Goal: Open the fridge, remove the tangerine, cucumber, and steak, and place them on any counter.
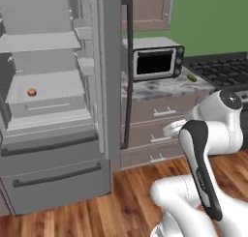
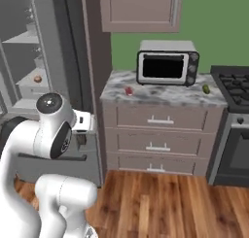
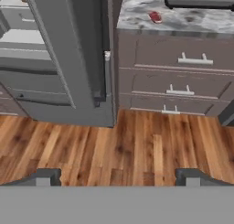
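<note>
Counting: one tangerine [image 1: 32, 92] (fridge [image 1: 58, 149]) | one steak [image 2: 129, 91], one cucumber [image 2: 206, 89] (counter [image 2: 160, 95])

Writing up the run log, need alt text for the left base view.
An open fridge with a tangerine on an inner shelf. Right of it, a marbled counter holds a toaster oven, a cucumber and a steak; the white arm fills the lower right.

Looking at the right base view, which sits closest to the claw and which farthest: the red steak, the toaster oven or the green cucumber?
From the claw:
1. Small flat red steak, left end of the marbled counter.
2. Silver toaster oven, mid-counter, at the back.
3. Small dark green cucumber, right end.
</note>
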Available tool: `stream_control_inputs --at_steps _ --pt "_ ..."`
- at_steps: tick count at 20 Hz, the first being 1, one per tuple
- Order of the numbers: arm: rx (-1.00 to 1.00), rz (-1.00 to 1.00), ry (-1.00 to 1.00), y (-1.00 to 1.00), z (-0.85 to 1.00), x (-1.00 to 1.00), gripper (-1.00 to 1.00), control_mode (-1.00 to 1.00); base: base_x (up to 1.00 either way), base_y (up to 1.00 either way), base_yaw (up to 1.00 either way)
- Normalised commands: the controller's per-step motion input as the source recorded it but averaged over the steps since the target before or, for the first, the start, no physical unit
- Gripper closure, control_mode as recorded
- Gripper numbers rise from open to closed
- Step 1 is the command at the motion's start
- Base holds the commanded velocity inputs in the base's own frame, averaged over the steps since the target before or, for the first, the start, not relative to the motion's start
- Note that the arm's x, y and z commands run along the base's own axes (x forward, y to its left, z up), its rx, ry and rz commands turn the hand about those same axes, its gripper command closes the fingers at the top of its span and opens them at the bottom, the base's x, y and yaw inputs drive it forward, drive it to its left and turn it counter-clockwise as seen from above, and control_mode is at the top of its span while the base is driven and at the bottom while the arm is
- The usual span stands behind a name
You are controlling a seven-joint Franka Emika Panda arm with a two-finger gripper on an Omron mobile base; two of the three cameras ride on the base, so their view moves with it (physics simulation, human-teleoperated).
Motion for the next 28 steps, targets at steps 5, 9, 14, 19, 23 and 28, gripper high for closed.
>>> stream_control_inputs --at_steps 5,9,14,19,23,28 --pt "0.0 0.0 0.0 0.0 0.0 0.0 -1.0 1.0 0.0 1.0 -0.02" --pt "0.0 0.0 0.0 0.0 0.0 0.0 -1.0 1.0 0.01 1.0 -0.02" --pt "0.0 0.0 0.0 0.0 0.0 0.0 -1.0 1.0 0.32 0.71 0.0" --pt "0.0 0.0 0.0 0.0 0.0 0.0 -1.0 1.0 0.75 0.26 0.0" --pt "0.0 0.0 0.0 0.0 0.0 0.0 -1.0 1.0 0.92 0.02 0.0" --pt "0.0 0.0 0.0 0.0 0.0 0.0 -1.0 1.0 0.88 0.28 0.0"
